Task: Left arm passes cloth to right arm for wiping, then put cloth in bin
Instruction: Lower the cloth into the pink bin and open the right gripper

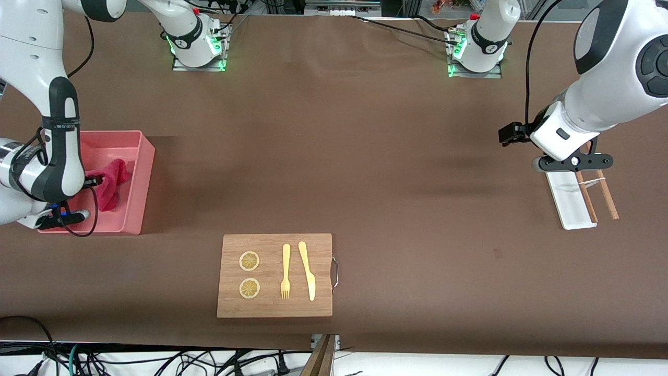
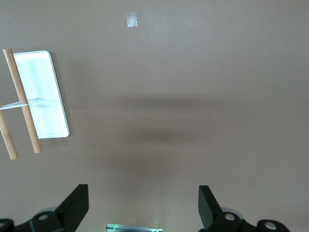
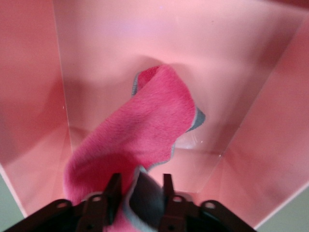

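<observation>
The crimson-pink cloth hangs down into the pink bin at the right arm's end of the table, its lower end on the bin's floor. My right gripper is inside the bin and stands open. A grey-backed fold of the cloth lies loosely between its parted fingers. My left gripper waits open and holds nothing, hovering over the table by the white tray at the left arm's end.
A white tray with two wooden sticks at its edge lies under the left arm. A wooden board near the front edge carries two lemon slices, a fork and a knife.
</observation>
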Robot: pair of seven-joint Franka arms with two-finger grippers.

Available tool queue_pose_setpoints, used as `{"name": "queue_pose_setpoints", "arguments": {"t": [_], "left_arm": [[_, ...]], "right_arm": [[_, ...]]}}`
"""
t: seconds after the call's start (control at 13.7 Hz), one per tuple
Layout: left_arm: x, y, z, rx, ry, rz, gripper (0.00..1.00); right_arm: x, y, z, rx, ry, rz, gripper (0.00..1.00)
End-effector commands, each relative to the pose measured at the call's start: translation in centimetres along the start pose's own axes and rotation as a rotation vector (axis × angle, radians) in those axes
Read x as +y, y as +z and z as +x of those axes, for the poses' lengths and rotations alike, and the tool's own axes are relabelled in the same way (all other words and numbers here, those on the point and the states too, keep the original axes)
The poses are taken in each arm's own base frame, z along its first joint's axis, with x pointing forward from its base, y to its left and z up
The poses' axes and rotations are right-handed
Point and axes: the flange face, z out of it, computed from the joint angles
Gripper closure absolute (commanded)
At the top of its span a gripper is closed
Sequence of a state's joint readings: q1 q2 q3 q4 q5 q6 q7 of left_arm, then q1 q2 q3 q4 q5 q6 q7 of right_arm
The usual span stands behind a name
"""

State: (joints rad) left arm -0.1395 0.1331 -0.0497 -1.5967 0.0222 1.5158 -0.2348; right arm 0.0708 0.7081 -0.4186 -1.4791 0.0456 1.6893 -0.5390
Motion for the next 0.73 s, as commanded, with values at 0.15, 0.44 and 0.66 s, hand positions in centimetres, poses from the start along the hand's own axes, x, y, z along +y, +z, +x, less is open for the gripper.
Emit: {"name": "queue_pose_setpoints", "arguments": {"t": [0.15,0.44,0.66], "left_arm": [[0.0,-0.9,0.2,0.012,-0.017,0.033,0.00],[0.3,-0.9,0.0,0.011,-0.019,0.031,0.00],[0.2,-1.0,0.2,0.015,-0.017,0.030,0.00]], "right_arm": [[-0.7,-7.5,-3.6,0.067,-0.018,0.023,0.00],[-2.5,-13.5,-5.6,0.030,-0.026,0.040,0.00],[-3.8,-17.4,-8.0,0.020,-0.034,0.059,0.00]]}}
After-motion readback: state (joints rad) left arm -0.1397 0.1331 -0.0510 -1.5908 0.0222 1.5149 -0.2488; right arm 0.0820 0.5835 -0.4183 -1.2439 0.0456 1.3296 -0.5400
